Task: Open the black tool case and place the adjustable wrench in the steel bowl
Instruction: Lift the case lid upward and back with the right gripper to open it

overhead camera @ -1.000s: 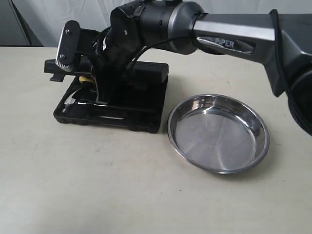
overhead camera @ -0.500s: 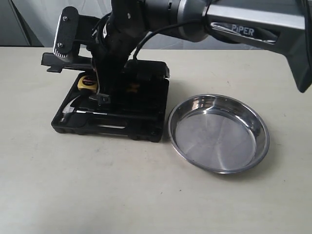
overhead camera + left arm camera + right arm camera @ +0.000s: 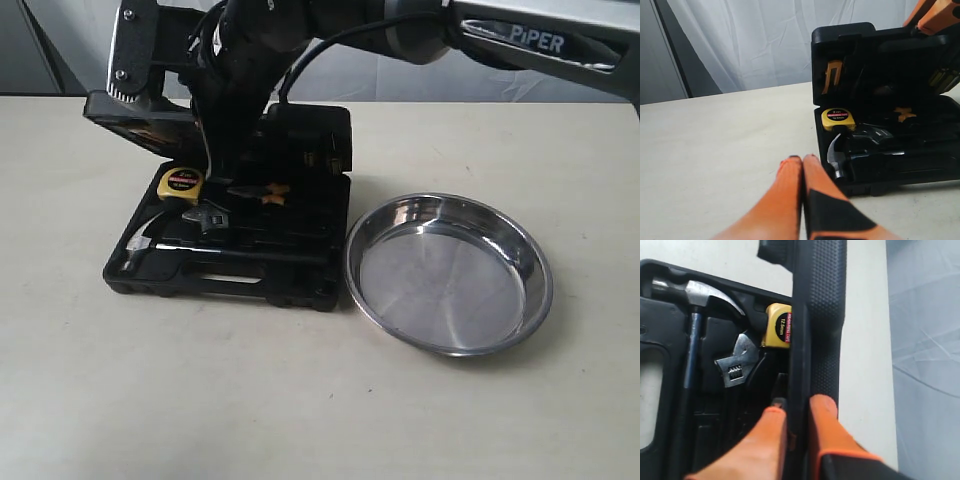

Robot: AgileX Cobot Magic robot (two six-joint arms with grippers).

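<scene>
The black tool case (image 3: 222, 281) lies open left of the steel bowl (image 3: 440, 282), which holds nothing. My right gripper (image 3: 797, 412) is shut on the edge of the raised lid (image 3: 135, 112), one finger inside and one outside. The adjustable wrench (image 3: 210, 218) rests in its recess beside a yellow tape measure (image 3: 180, 184); its silver head (image 3: 737, 365) shows under the lid edge. In the left wrist view the wrench (image 3: 872, 134) lies behind the hammer head. My left gripper (image 3: 802, 159) is shut and empty, held well above the table off to the side, pointing toward the case.
A steel-headed hammer (image 3: 150, 236) and orange-handled pliers (image 3: 266, 192) also sit in the case. The right arm (image 3: 400, 30) reaches across above the case from the right. A white curtain (image 3: 750, 45) hangs behind the table.
The right gripper has risen and swung the lid further up and back. The tape measure, wrench and pliers, mostly covered before, now show. The bowl has not moved.
</scene>
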